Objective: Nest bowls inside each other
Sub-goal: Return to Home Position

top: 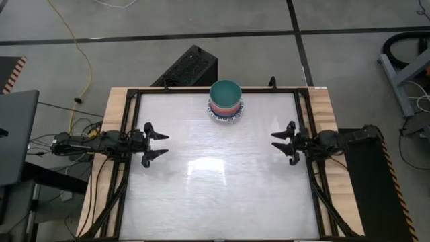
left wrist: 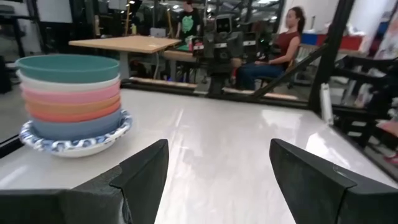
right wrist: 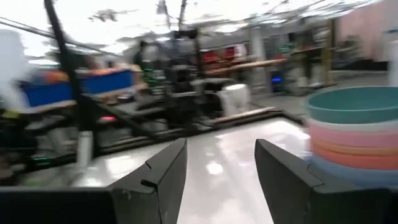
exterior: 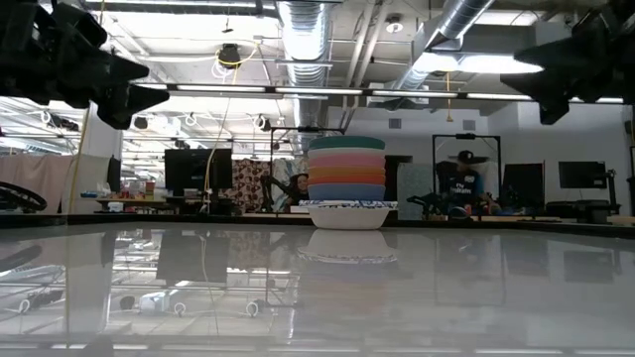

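I read the left gripper point(top: 166, 145) at 9 o'clock on the table point(top: 215, 195), fingers wide, empty; the right gripper point(top: 273, 142) at 3 o'clock, likewise wide and empty; both well apart from the bowl stack point(top: 225, 104) at 12 o'clock near the far edge, teal bowl point(top: 225, 91) on top, patterned white bowl point(top: 216, 117) underneath. My worry: a tall stack so near the edge; any arm swing clipping it could send it over.

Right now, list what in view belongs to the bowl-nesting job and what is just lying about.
Job: bowl stack, teal bowl on top, patterned-rim bowl at bottom; left gripper and right gripper, both open, empty, apart from the stack.

Lying about: black box and yellow cable off the table; seated person in the room behind.
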